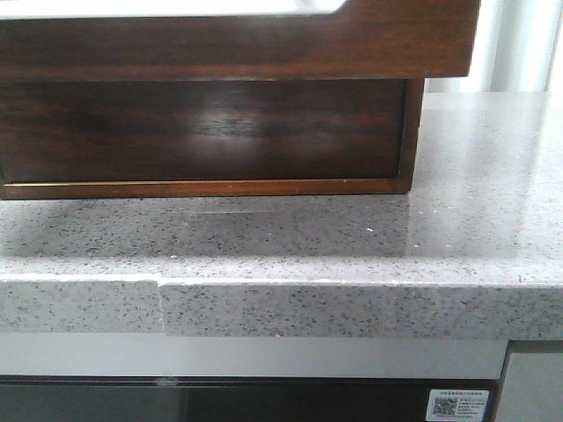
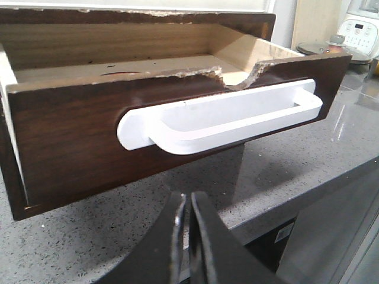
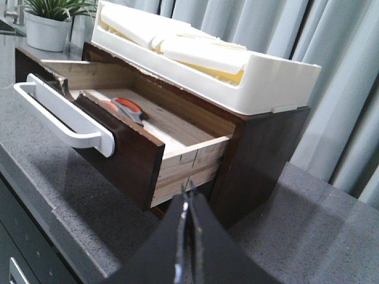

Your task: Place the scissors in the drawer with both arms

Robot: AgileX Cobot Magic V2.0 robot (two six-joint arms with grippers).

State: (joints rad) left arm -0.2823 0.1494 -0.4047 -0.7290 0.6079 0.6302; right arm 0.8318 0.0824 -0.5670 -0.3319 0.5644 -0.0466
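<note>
One drawer [image 3: 127, 151] stands pulled open, with one pair of scissors [image 3: 125, 109] inside, one white tray [image 3: 260, 80] on the cabinet, and one potted plant [image 3: 50, 23] behind.

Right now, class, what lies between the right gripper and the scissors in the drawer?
In the right wrist view, the drawer's wooden side wall stands between the right gripper and the scissors.

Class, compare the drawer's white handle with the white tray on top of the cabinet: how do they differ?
The handle is a slim bar fixed to the open drawer front; the tray is a wide box resting on the cabinet. The handle carries nothing; the tray holds pale pieces. Both are white.
</note>
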